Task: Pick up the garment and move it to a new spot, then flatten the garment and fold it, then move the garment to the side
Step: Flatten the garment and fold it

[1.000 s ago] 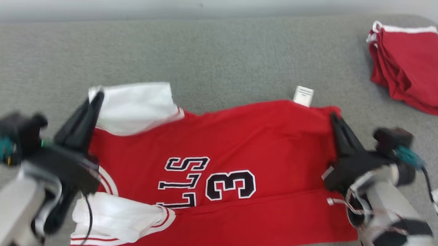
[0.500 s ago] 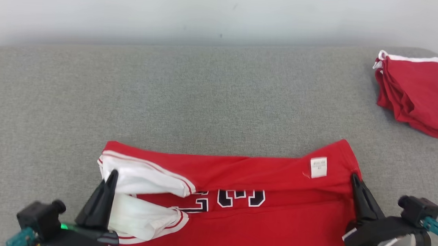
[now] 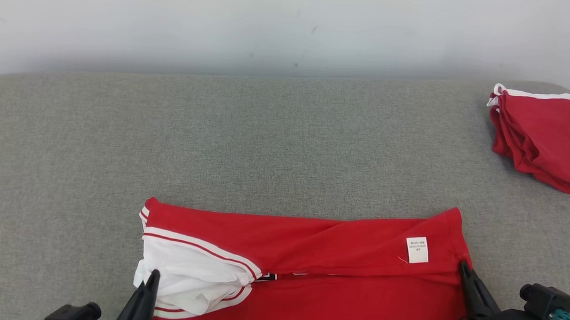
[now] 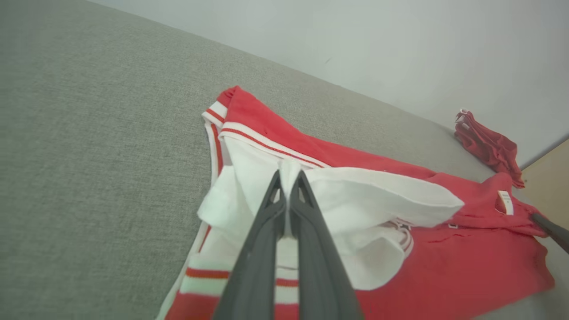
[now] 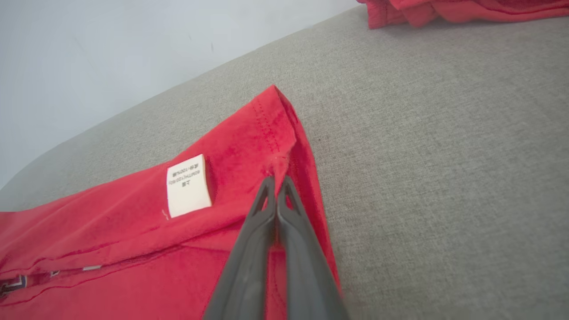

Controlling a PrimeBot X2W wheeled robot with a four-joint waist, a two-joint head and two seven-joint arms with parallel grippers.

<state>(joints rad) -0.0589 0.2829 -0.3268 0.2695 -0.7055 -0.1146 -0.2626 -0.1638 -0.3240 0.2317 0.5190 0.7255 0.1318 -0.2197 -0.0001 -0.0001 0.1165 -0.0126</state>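
Head view: 2 red garments (image 3: 316, 295), 1 folded lengthwise at near edge of grey tabletop (image 3: 266, 144), 1 folded in far right corner. Left gripper (image 4: 289, 174) fingers clenched on white sleeve (image 4: 364, 189), right gripper (image 5: 276, 180) fingers on hem corner (image 5: 275, 120), apparently to hold the fold taut.

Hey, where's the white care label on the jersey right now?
In the head view, the white label lies on the folded-over flap of the red jersey, near its right end, just left of the right gripper pinching that edge.
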